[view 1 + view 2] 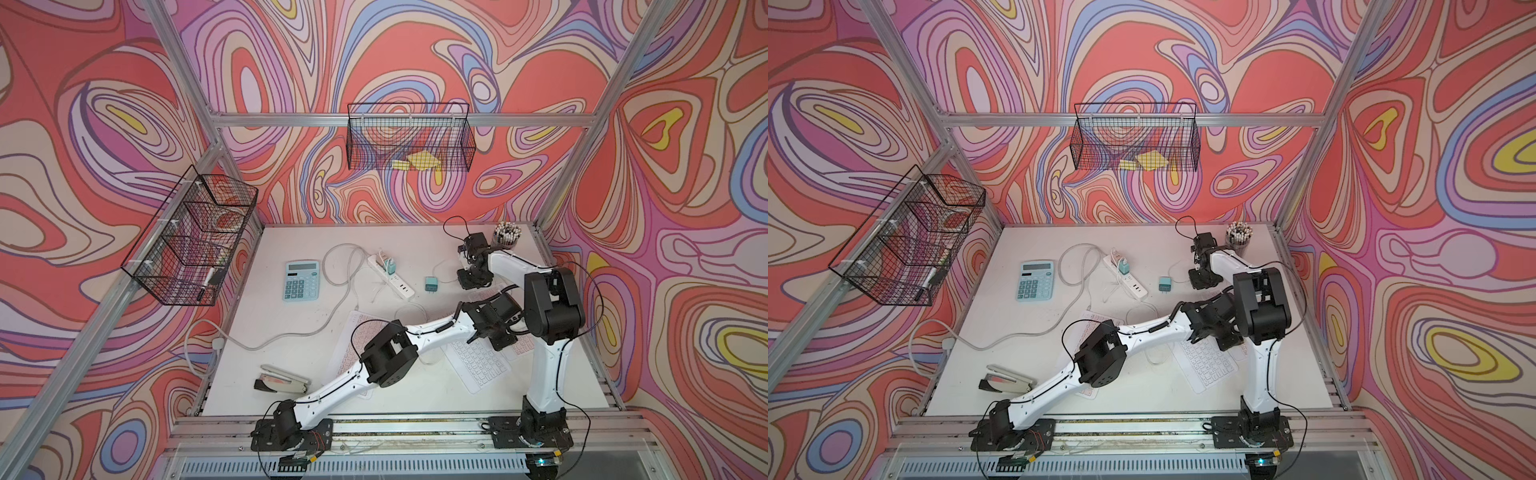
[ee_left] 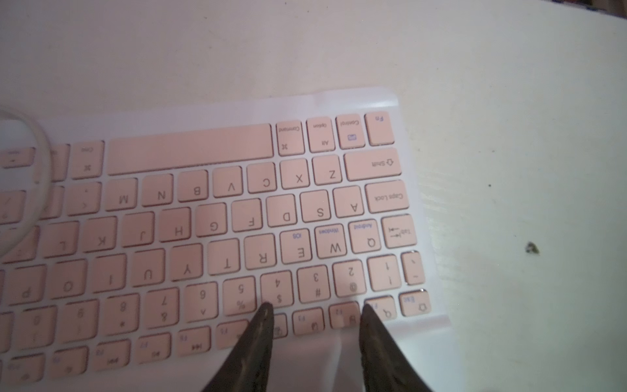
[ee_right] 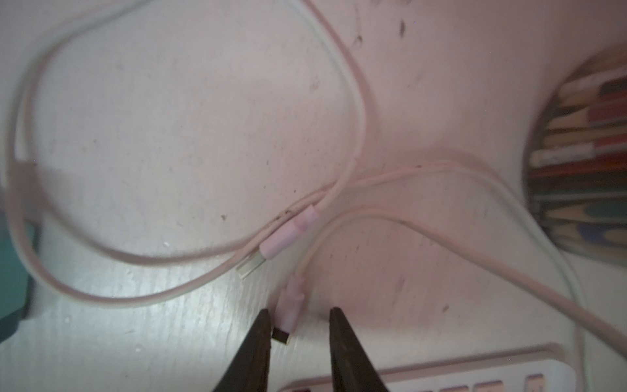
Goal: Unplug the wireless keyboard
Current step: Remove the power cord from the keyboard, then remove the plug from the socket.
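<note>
A pink wireless keyboard (image 2: 237,203) lies flat at the table's right side, and only a strip of it (image 1: 521,347) shows past the arms in a top view. My left gripper (image 2: 317,307) is open, its two fingertips resting apart on the keyboard's function row near one corner. My right gripper (image 3: 300,310) is open just beyond the keyboard's edge (image 3: 441,370). The small pink plug (image 3: 288,312) of the pale charging cable (image 3: 359,112) lies on the table between the fingers, its metal tip bare and clear of the keyboard, beside one fingertip (image 3: 264,322).
A white keyboard (image 1: 478,361) and another pink keyboard (image 1: 357,332) lie under the left arm. A power strip (image 1: 390,276), teal charger (image 1: 431,285), calculator (image 1: 301,280) and stapler (image 1: 282,378) sit to the left. A pencil cup (image 1: 507,235) stands at the back right.
</note>
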